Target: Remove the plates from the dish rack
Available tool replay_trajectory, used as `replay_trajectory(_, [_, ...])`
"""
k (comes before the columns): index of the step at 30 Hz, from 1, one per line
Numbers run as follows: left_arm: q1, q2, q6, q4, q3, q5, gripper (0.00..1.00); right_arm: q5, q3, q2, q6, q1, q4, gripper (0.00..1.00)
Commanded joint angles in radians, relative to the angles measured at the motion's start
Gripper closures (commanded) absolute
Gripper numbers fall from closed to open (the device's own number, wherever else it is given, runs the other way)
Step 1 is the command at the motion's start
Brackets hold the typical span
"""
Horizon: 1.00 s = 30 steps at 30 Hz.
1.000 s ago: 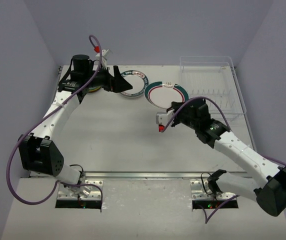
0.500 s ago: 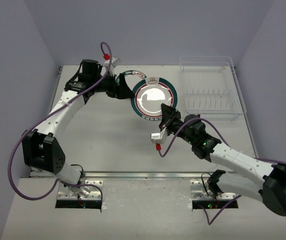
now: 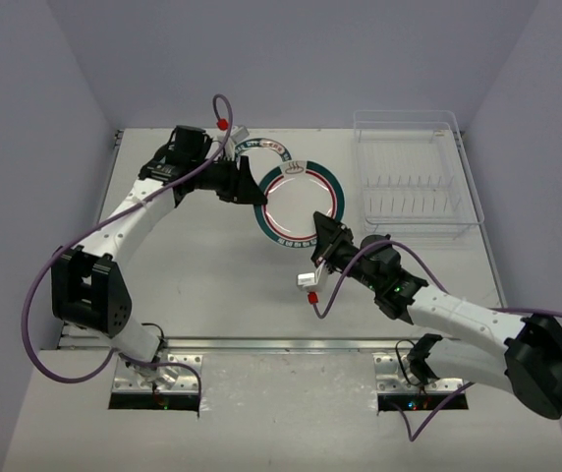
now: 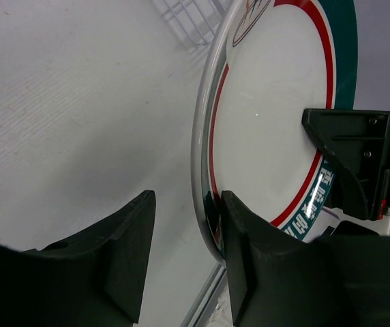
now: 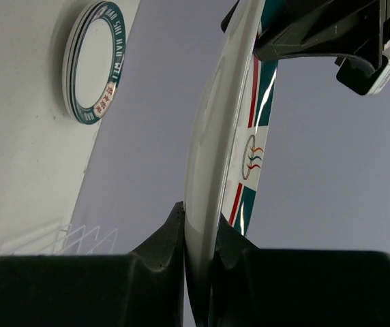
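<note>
Dish rack sits far right; no plates show in it. Held plate is in the air over mid-table, between both arms. Right gripper pinches its lower rim. Left gripper straddles the opposite rim, fingers spread, a gap on one side. Your risk: let the right go before the left clamps, and it drops or tips toward the second plate lying flat nearby.

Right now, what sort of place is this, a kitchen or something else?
Likely a robot test bench, not a kitchen: left arm and right arm bolted to a plain grey table, bare walls around, plus a clear dish rack and green-rimmed plate.
</note>
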Motion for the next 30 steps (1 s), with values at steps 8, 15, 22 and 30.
replay_trajectory(8, [-0.012,0.057,0.003,0.024,0.011,0.073,0.91,-0.053,0.019,0.02,-0.036,0.024,0.289,1.0])
replay_trajectory(15, [0.005,0.071,0.013,0.017,0.015,0.063,1.0,-0.008,0.05,0.031,0.038,0.029,0.251,0.61])
replay_trajectory(22, [0.174,0.192,-0.081,0.068,0.148,0.167,1.0,0.142,0.141,0.008,0.312,0.029,-0.019,0.01])
replay_trajectory(30, [0.285,0.379,-0.199,0.205,0.321,0.063,1.0,0.193,0.228,0.006,0.524,0.015,-0.191,0.01])
